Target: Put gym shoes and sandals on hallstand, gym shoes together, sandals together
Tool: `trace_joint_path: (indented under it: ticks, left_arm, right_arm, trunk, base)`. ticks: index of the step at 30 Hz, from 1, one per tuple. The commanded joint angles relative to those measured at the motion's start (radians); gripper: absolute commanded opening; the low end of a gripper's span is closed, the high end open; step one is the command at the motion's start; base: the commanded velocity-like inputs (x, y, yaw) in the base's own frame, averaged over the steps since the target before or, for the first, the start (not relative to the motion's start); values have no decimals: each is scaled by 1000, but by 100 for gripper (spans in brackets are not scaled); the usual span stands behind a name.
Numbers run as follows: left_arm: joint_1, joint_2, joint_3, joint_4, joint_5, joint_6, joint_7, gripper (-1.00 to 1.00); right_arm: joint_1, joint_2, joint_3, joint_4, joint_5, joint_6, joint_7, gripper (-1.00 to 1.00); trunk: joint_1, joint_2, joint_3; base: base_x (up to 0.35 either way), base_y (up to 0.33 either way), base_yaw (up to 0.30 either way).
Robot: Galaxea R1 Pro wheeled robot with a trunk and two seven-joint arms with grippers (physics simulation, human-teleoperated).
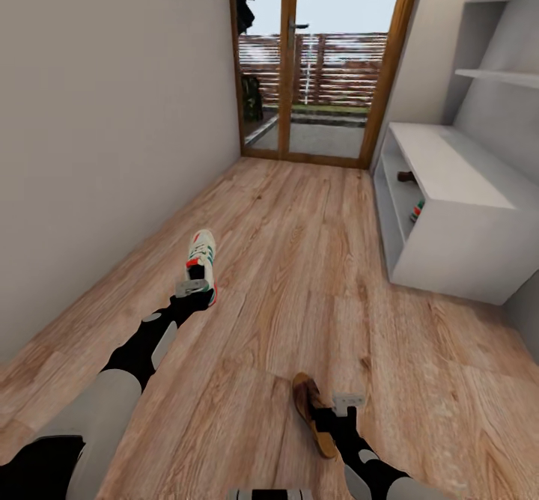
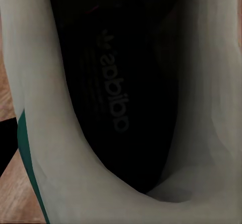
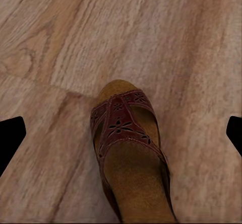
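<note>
A: Head view first. The left claw (image 1: pixel 192 287) sits right at the heel of a gym shoe (image 1: pixel 202 260) on the corridor floor (image 1: pixel 299 260), near the left wall. The right claw (image 1: pixel 348 399) is just beside a sandal (image 1: pixel 313 412) lying on the planks close to the robot. The hallstand (image 1: pixel 449 208) stands on the right, and on its open shelves I make out something dark (image 1: pixel 406 177) and a bit of red and green (image 1: pixel 416 212) (probably the other sandal and sneaker, too small to be sure).

B: Are the claws closed on anything?

A: From the head view I cannot tell for either. Left wrist view: the camera looks straight into the gym shoe (image 2: pixel 121 103), dark insole and cream collar wall close up. Only one finger tip visible, so the left claw's state stays unknown.

B: And the right wrist view?

A: The sandal (image 3: pixel 128 153) lies flat on the floor between two dark finger tips (image 3: pixel 11 136) at the picture's edges, spread wide, holding nothing.

B: So how to do it well?

A: I'd say pinch the sneaker's heel collar firmly before lifting, and centre the right claw over the sandal's strap, since the flat sole offers little else to grip.
</note>
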Motion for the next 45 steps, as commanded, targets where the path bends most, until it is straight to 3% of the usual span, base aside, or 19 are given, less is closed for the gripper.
trace_joint_path:
  ticks: [1,18,45]
  left_arm:
    - [0,0,3,-2,11,9,-5,-100]
    - [-1,0,3,-2,11,9,-5,-100]
    - [0,0,3,-2,11,9,-5,-100]
  right_arm:
    - [0,0,-1,1,-1,-3,3,100]
    - [4,0,-2,1,-2,-3,3,100]
    - [4,0,-2,1,-6,-3,3,100]
  trunk:
    - [0,-1,-6]
    - [3,-2,-48]
    - [15,-8,-188]
  base:
    - [0,0,0]
    - [0,0,0]
    - [0,0,0]
